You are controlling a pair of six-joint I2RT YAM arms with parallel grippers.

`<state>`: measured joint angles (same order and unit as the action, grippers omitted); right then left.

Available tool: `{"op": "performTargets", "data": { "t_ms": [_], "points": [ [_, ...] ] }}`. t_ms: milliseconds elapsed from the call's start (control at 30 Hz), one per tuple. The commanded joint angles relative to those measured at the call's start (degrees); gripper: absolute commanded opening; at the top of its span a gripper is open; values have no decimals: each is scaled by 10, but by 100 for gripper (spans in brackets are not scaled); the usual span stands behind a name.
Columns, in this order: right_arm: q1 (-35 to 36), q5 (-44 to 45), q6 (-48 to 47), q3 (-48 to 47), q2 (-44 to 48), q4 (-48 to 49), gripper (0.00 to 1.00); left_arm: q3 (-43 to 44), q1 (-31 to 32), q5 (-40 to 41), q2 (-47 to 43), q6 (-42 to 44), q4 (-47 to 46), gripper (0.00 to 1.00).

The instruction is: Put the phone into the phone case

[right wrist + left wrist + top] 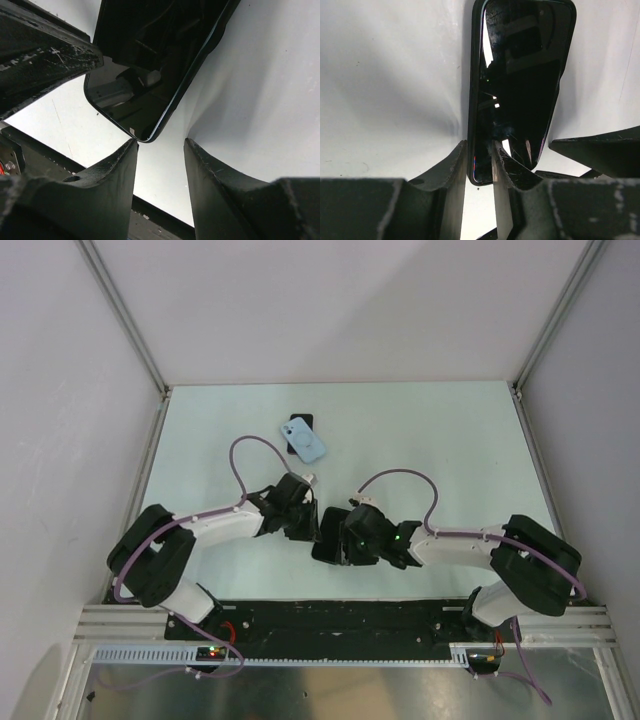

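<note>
White tabletop (430, 440) inside a white-walled enclosure. I note the black phone (520, 85) near the front centre, between both arms, with one edge right at the left gripper's (479, 152) fingers. The right gripper (160, 146) has its jaws apart and empty, the phone's corner just beyond its tips. The pale blue phone case (305, 443) lies well apart, toward the far side.

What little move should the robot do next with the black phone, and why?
Probably the right gripper should creep forward until the corner of the phone sits between its open fingers. The left gripper is at one end of the phone, not yet pinching it, and that corner lies just ahead of the right gap. A steady hold should help reach the blue phone case.
</note>
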<state>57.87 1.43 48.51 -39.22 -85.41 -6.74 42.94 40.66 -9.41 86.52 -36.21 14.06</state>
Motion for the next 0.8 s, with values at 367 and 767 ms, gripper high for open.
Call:
{"op": "performTargets", "data": {
  "t_ms": [367,767],
  "points": [
    [30,70,-9,-36,-56,-57,29,0,10,5,7,-9,-22,26],
    [46,97,-31,-61,-115,-134,22,17,11,7,20,-7,-20,24]
  ]
}}
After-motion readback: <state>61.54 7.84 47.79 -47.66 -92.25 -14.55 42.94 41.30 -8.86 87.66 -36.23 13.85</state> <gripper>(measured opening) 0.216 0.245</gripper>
